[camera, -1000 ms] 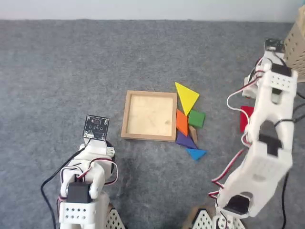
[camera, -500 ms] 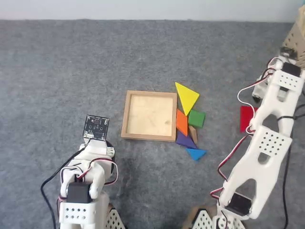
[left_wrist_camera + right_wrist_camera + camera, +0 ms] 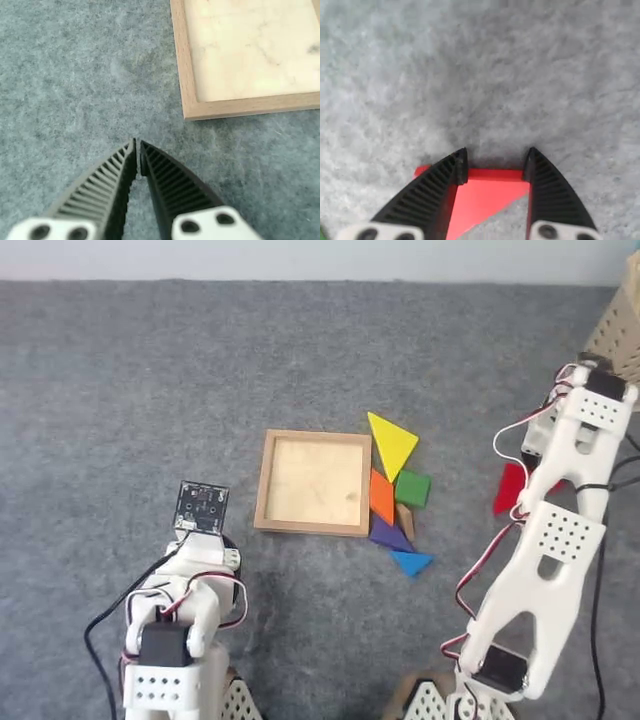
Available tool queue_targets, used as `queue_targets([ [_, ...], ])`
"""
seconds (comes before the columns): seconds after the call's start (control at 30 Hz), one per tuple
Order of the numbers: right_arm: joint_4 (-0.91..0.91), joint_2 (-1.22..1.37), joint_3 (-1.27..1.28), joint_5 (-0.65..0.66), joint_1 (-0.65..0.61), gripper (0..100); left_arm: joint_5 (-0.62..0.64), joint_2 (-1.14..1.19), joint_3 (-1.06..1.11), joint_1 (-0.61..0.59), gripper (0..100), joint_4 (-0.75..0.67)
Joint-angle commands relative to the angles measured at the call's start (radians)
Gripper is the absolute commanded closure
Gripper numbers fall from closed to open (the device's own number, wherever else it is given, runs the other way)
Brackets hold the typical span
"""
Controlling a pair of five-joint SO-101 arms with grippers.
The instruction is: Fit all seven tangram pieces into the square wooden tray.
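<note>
The square wooden tray [image 3: 315,483] lies mid-table with nothing in it; its corner [image 3: 190,107] is in the left wrist view. Along its right side lie a yellow triangle [image 3: 392,443], an orange piece [image 3: 381,497], a green square [image 3: 412,488], a tan piece [image 3: 405,520], a purple piece [image 3: 389,533] and a blue triangle [image 3: 411,561]. Farther right is the red piece [image 3: 510,488], partly under the right arm [image 3: 575,440]. My right gripper [image 3: 495,156] is shut on the red piece [image 3: 487,192], one finger at each edge. My left gripper [image 3: 137,145] is shut on nothing, just short of the tray's near-left corner.
The left arm [image 3: 180,630] stands at the front left. A perforated wooden object [image 3: 620,335] sits at the far right edge. Bare grey carpet [image 3: 150,390] stretches left of and behind the tray.
The right arm has drawn its wrist back and down over the red piece. The red piece now looks tilted and shifted slightly left. The left arm has not moved.
</note>
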Motion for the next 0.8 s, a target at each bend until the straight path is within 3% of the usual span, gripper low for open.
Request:
queue_targets([
  [0.0, 0.054, -0.008, -0.006, 0.021, -0.062, 84.4, 0.009, -0.003, -0.005, -0.005, 99, 0.005],
  [0.4, 0.079, -0.005, 0.012, 0.031, -0.107, 84.8, 0.009, -0.003, -0.005, -0.005, 99, 0.005],
  [0.77, 0.068, -0.191, 0.255, 0.026, -0.099, 84.6, 0.009, -0.003, -0.005, -0.005, 99, 0.005],
])
